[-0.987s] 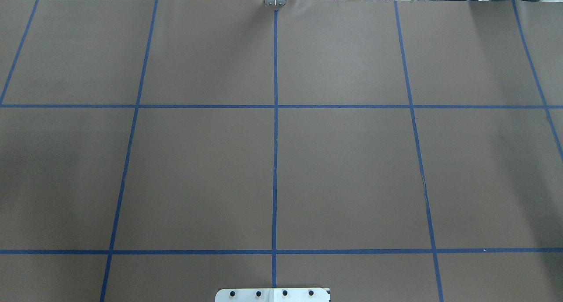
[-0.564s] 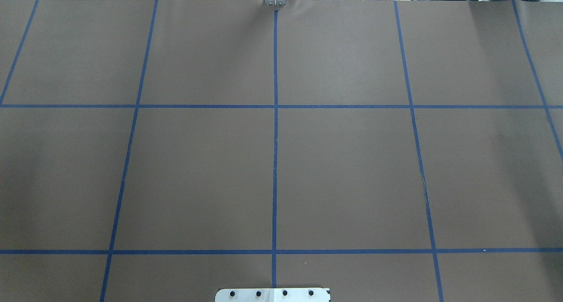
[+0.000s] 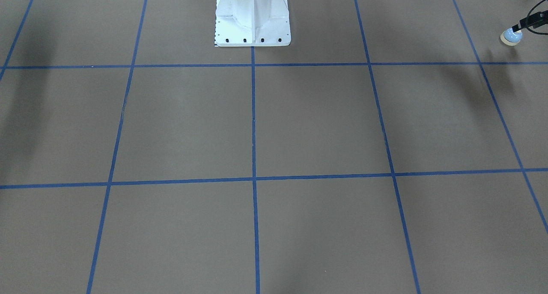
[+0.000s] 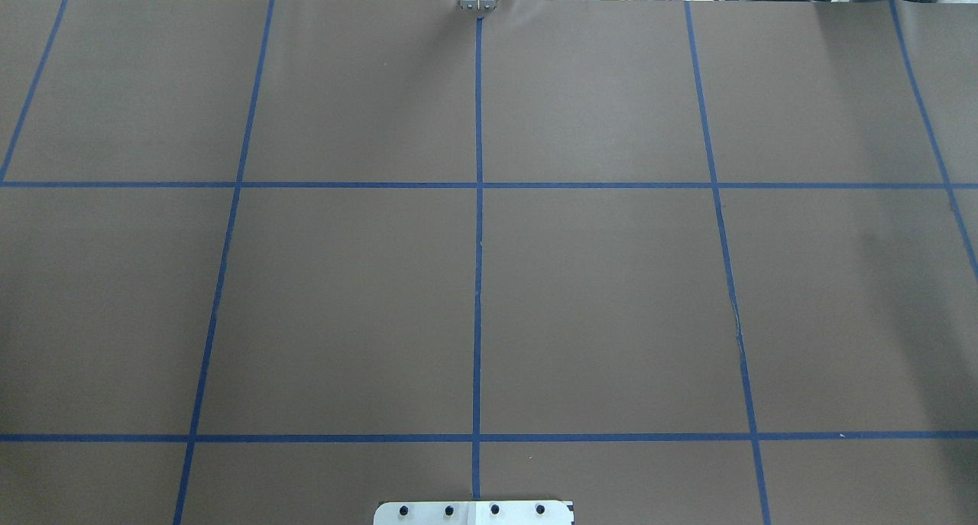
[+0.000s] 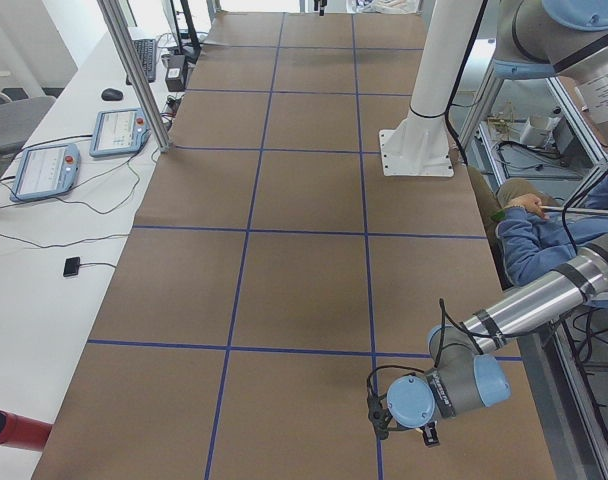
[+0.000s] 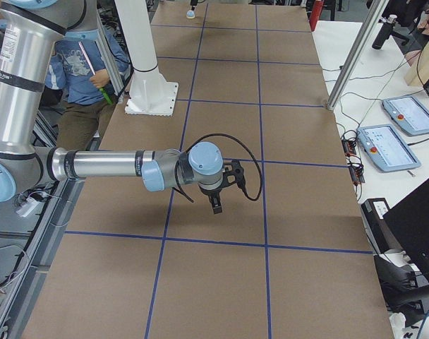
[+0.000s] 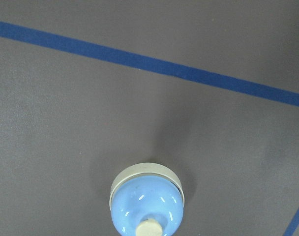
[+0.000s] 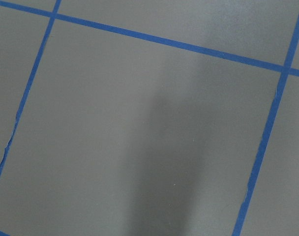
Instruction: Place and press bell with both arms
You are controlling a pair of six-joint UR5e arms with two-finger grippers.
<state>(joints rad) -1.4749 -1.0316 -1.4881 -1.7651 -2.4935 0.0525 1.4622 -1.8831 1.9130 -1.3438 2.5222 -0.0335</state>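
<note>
The bell sits low in my left wrist feed. Its light-blue dome faces the camera, with the cream button at the bottom edge and the cream base ring behind it. A blue tape line crosses the brown paper beyond it. From the front-facing camera I see the bell at the table's end on the robot's left, in the row of squares where the white pedestal stands.

The left gripper is above the bell, but it is cut by the frame edge. I cannot tell whether it is open or clamped there. The bell rests on the paper.

The left arm reaches low over the table's near corner in the left side view. The right arm stretches out level over the middle squares, well apart from the bell. The right gripper points down above the paper, and I cannot tell its state from here.

Two teach pendants lie on the white bench, their screens too small to read. A person in a blue top sits beside the pedestal.
</note>
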